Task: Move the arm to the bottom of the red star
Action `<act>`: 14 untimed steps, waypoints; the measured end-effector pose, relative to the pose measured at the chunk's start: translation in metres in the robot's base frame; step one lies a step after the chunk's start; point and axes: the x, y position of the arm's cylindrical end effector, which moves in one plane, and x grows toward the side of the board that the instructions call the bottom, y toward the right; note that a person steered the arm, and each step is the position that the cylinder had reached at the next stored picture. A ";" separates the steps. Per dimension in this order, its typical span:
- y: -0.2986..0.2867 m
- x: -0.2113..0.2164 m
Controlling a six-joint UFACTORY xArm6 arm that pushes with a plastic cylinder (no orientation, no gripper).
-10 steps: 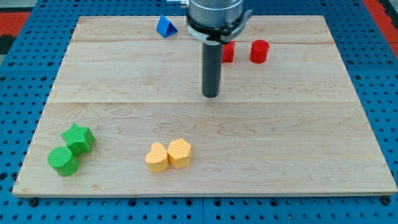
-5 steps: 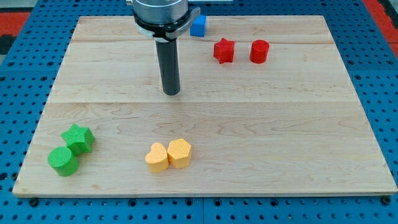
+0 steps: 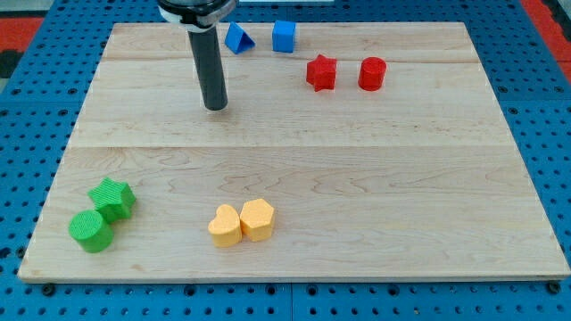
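The red star [image 3: 320, 72] lies near the view's top, right of centre, with a red cylinder [image 3: 372, 73] just to its right. My tip [image 3: 215, 106] rests on the board well to the left of the red star and slightly lower, touching no block. The rod rises from it toward the view's top.
A blue triangle [image 3: 236, 38] and a blue cube [image 3: 284, 36] sit at the view's top, right of the rod. A green star [image 3: 113, 197] and green cylinder [image 3: 90, 231] lie at lower left. Two yellow blocks [image 3: 241, 222] touch near the bottom centre.
My tip has moved steadily to the left and slightly up, away from the red star. The blue triangle, hidden just before, now shows. No block has moved.
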 end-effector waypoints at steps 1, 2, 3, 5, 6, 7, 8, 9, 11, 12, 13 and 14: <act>-0.009 -0.007; -0.015 -0.017; -0.019 -0.027; -0.021 -0.041; -0.018 -0.051; -0.017 -0.057; -0.016 -0.059; -0.014 -0.059; -0.012 -0.059; 0.000 -0.060; 0.001 -0.060; 0.007 -0.060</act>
